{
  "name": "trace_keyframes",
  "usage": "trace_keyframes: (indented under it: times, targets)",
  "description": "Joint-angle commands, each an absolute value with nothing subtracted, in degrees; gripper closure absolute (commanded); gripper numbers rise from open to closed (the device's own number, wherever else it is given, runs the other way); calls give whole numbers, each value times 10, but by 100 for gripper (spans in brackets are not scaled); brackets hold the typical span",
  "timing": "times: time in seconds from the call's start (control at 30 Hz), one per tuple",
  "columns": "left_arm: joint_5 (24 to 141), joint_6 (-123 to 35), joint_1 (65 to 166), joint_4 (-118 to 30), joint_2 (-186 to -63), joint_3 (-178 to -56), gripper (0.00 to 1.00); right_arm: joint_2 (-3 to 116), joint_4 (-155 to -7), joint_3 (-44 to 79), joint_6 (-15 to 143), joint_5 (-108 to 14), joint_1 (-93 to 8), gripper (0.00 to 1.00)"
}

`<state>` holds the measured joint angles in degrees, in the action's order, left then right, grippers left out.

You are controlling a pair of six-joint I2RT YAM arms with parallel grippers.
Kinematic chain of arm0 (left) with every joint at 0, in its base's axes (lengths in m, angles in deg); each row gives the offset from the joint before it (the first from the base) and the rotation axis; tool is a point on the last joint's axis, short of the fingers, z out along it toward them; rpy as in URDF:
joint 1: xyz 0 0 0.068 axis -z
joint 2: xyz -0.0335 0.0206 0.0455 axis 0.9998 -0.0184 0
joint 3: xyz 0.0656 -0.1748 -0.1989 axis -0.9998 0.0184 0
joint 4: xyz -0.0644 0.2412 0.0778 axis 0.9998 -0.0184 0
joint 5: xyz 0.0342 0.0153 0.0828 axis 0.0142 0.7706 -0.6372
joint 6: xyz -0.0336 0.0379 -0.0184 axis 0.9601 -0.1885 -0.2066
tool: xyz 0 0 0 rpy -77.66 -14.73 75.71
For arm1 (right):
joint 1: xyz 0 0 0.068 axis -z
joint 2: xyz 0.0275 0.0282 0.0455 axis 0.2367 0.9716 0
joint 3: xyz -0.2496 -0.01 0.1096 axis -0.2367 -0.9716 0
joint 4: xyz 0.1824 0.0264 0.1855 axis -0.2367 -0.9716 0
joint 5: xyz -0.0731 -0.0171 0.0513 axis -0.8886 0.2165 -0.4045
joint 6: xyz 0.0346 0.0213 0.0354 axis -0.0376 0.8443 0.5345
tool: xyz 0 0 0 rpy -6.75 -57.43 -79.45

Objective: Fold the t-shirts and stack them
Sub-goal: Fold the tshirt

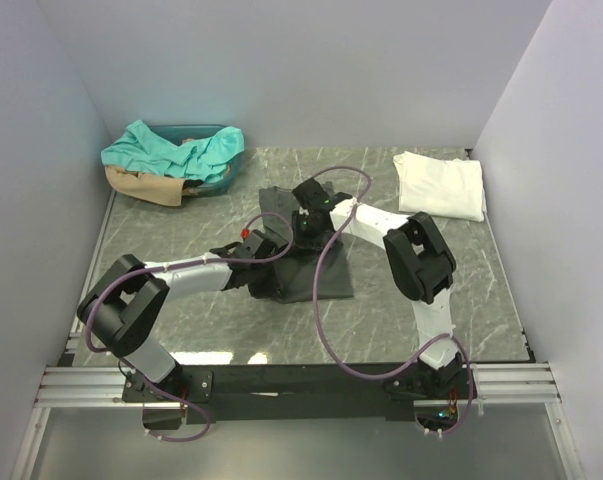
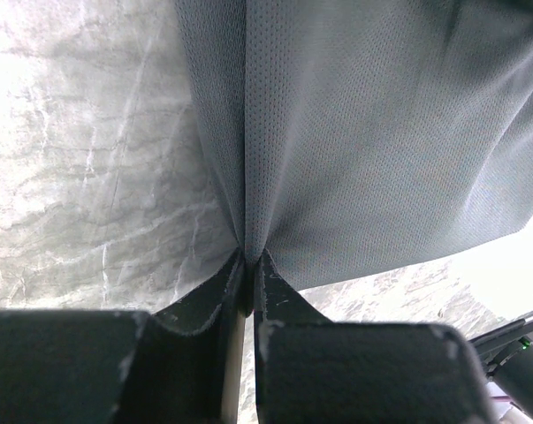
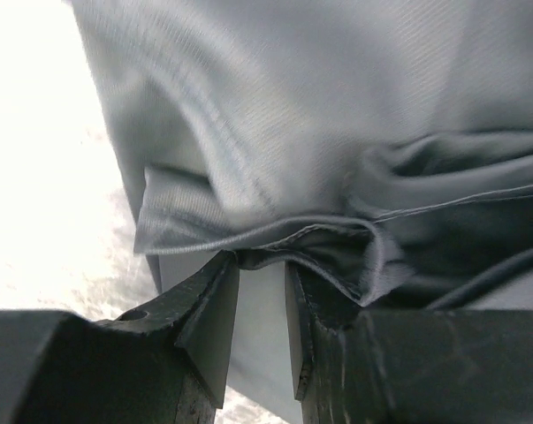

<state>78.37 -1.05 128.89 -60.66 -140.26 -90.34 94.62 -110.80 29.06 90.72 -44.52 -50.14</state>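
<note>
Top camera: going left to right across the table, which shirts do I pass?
Teal shirt at the far left → dark grey shirt mid-table → folded white shirt at the far right.

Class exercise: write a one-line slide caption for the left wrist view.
Left gripper pinching a fold of the dark grey t-shirt, with the marbled table beyond.

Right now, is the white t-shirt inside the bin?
No, the white t-shirt lies folded on the table at the far right, well apart from the bin.
</note>
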Motion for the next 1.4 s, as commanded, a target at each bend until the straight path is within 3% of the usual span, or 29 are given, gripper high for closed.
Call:
trace_keyframes:
  times: [0.0, 0.47, 0.6, 0.77, 1.0, 1.2, 1.37]
  targets:
    - [779, -32, 1292, -663, -1439, -891, 89, 953, -1098, 325, 910, -478, -479, 65]
    - [781, -38, 1292, -671, -1447, -896, 89, 1035, -1129, 506, 911, -459, -450, 65]
    - [779, -39, 1292, -675, -1446, -899, 88, 1010, -1126, 496, 916, -456, -438, 65]
    - [771, -38, 1292, -687, -1431, -903, 84, 939, -1102, 420, 918, -441, -403, 61]
    - [759, -31, 1291, -714, -1393, -916, 65, 815, -1086, 276, 877, -445, -346, 50]
    - [748, -28, 1292, -735, -1359, -929, 50, 715, -1101, 113, 830, -431, -335, 49]
    - [760, -24, 1292, -722, -1358, -928, 48, 643, -1082, -31, 831, -389, -336, 49]
